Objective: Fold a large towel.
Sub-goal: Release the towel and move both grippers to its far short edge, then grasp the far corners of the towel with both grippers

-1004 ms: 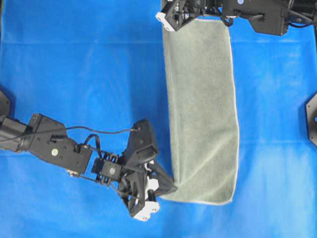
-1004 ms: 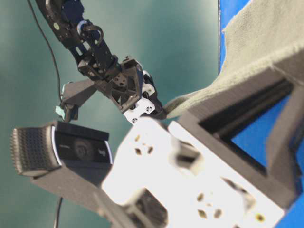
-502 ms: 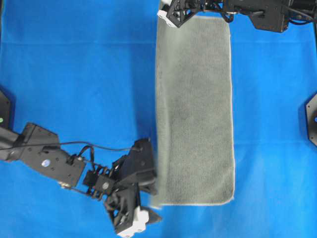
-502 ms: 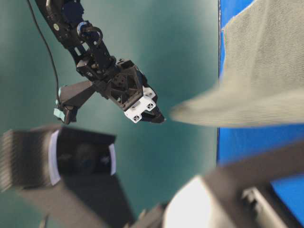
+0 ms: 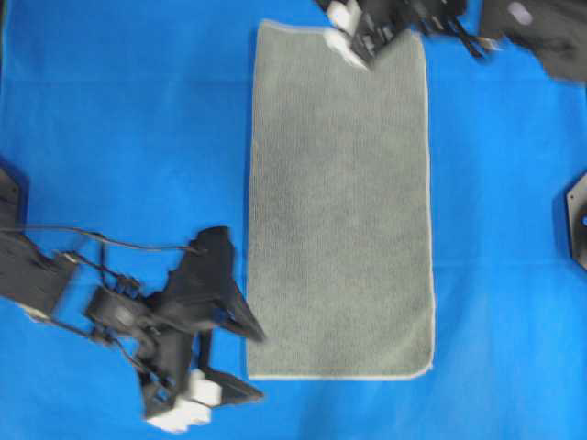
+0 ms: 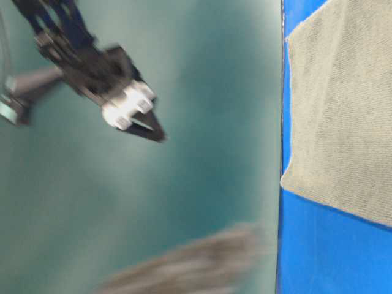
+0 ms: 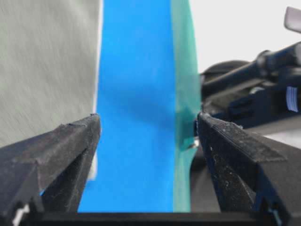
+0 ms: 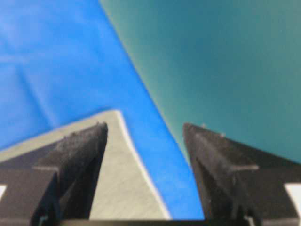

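Observation:
The large towel (image 5: pixel 339 202) lies flat on the blue table cloth as a long grey-green rectangle; it also shows in the table-level view (image 6: pixel 343 104). My left gripper (image 5: pixel 244 365) stands open just left of its near left corner, holding nothing. In the left wrist view the open left gripper (image 7: pixel 148 122) frames bare blue cloth, with the towel (image 7: pixel 47 61) off to the left. My right gripper (image 5: pixel 369 48), blurred, hovers open over the towel's far edge. In the right wrist view the right gripper (image 8: pixel 146 127) has a towel corner (image 8: pixel 117 179) below it, not pinched.
The blue table cloth (image 5: pixel 128 137) covers the table. Black mounts sit at the right edge (image 5: pixel 578 220) and the left edge (image 5: pixel 7 188). A teal wall (image 6: pixel 202 73) stands beyond the table edge. A grey blur (image 6: pixel 184 269) crosses the table-level view's bottom.
Both grippers opened and let go of the towel's left edge. That edge dropped flat and the towel now lies wider. The left arm drew back leftward; the right gripper shifted right.

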